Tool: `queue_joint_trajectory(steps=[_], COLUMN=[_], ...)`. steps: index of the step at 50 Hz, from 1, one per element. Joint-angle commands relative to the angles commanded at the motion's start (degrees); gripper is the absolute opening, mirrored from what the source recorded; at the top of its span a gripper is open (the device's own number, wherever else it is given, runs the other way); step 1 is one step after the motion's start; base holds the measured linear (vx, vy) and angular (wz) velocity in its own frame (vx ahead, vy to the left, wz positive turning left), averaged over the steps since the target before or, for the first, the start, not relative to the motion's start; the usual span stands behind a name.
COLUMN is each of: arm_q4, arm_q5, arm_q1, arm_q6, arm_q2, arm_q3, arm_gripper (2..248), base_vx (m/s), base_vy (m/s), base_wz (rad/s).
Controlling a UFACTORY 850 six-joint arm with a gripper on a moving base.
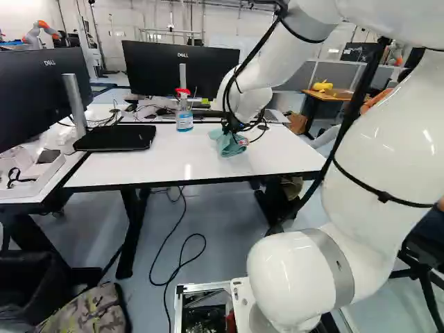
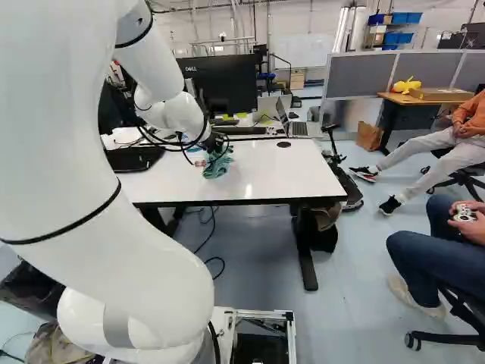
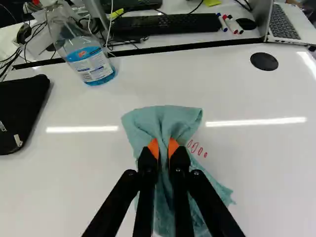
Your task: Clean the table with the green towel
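The white desk (image 1: 104, 168) bears a black monitor (image 1: 156, 69) at its far side and a flat black case (image 1: 114, 138) nearer, while the green towel (image 3: 160, 121) sits bunched on the top, pinched between the 2 fingers of the gripper (image 2: 215, 144). A spray bottle (image 1: 184, 116) stands between case and towel, and 4 small red marks (image 3: 194, 148) show just beside the cloth

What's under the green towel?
The white table. Red marks show at the edge of the towel, beside the gripper; whether more lie beneath is hidden.
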Motion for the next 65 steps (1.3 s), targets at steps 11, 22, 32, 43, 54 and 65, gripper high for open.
queue_joint_trajectory(steps=[11,22,32,43,54,65], arm_q4=[0.0,0.0,0.0,0.0,0.0,0.0], arm_q5=[1.7,4.75,6.65,8.3,9.88,10.7], arm_q1=[-1.27,-1.32,-1.32,-1.32,-1.32,-1.32], arm_q6=[0.0,0.0,0.0,0.0,0.0,0.0], arm_q2=[-1.72,-5.28,-6.74,-8.36,-9.99,-11.66], arm_q3=[-1.19,-3.46,-3.59,-3.77,-3.99,-4.24], arm_gripper=[41,41,41,41,41,41], base_vx=[0.0,0.0,0.0,0.0,0.0,0.0], base_vy=[0.0,0.0,0.0,0.0,0.0,0.0], base_wz=[0.0,0.0,0.0,0.0,0.0,0.0])
